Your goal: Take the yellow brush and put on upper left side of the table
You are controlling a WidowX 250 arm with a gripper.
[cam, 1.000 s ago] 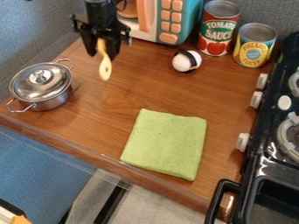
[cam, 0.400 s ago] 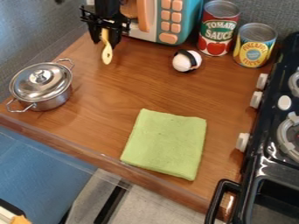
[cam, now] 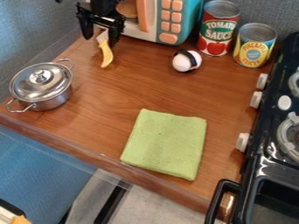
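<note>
The black gripper is over the table's upper left part, its two fingers spread apart. Between and just below them is the yellow brush, its pale bristle end up between the fingers and its curved yellow handle pointing toward the camera. Wood shows between the brush and the fingers, and the brush looks to be lying on the wooden table.
A lidded metal pot stands at the left edge. Right of the gripper is a toy microwave, then a white-and-black ball and two cans. A green cloth lies at the front, left of the stove.
The gripper first moved up and back with the brush, then slightly left. Its fingers have opened around the brush, whose bristle end now shows and whose handle has turned.
</note>
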